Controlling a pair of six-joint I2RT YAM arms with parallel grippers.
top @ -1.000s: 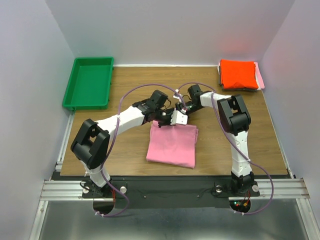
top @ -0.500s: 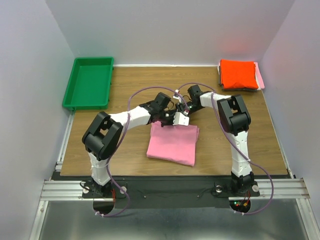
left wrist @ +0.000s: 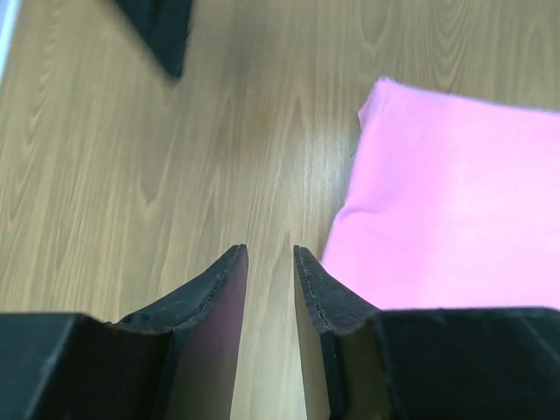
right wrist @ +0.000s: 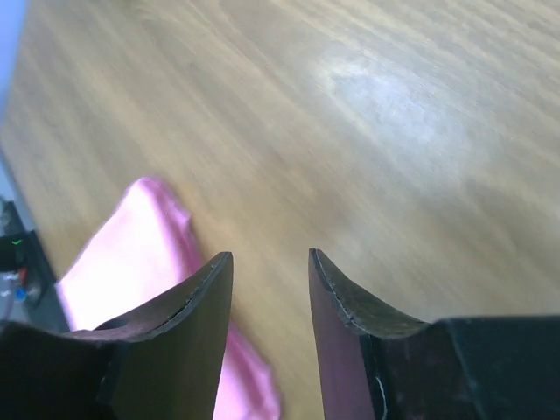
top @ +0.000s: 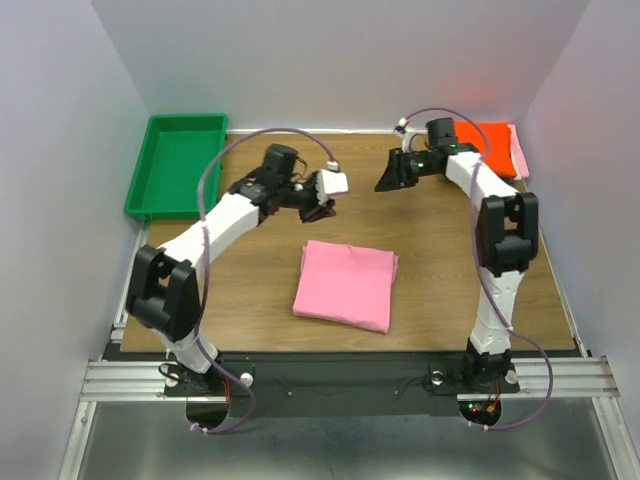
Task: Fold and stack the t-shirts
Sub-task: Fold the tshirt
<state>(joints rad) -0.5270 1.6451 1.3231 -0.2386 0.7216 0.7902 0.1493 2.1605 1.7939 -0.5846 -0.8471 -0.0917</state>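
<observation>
T-shirt (top: 346, 285), pink and folded, is seen lying apart from both grippers; left gripper (left wrist: 270, 254) is held narrowly parted, right gripper (right wrist: 270, 255) spread, empty.

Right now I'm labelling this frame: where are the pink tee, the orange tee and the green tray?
pink tee (top: 345, 285), top view, middle of the folded cloth.
orange tee (top: 497, 148), top view, its visible top face.
green tray (top: 178, 170), top view, bare floor.
</observation>
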